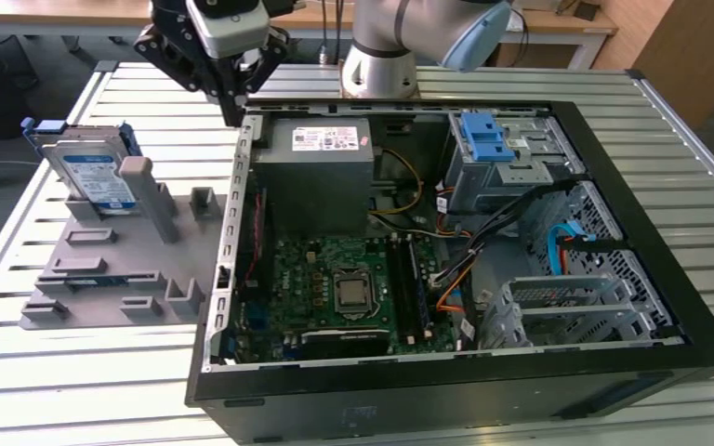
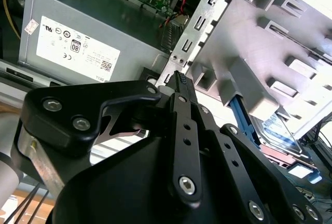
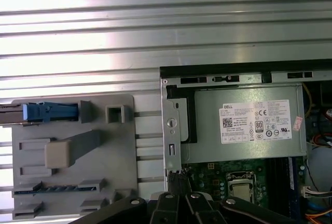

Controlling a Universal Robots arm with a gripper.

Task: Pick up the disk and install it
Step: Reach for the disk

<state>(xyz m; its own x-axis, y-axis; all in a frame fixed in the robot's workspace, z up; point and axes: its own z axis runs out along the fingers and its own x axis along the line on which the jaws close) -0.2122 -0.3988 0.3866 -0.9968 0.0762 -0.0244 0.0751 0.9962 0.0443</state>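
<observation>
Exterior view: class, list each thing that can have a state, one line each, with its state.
Flat silver metal disk in blue plastic bracket, standing upright in the grey rack, not gripped.
Black computer case, lying flat, side open.
Black gripper, shut, empty, near the case's edge.

Strong glare across slatted table [image 3: 166, 22]

Gleams as ribbed bare metal, glossy, across the table [image 1: 34, 372]. Looks matt grey, moulded plastic, on the holder [image 1: 122, 269]. Shows smooth silver metal, a paper label and glossy blue plastic framing on the disk [image 1: 94, 177]. Reads as dull grey sheet metal with a white paper sticker on the power supply [image 1: 320, 177], and as matt black on the gripper [image 2: 179, 79]
</observation>
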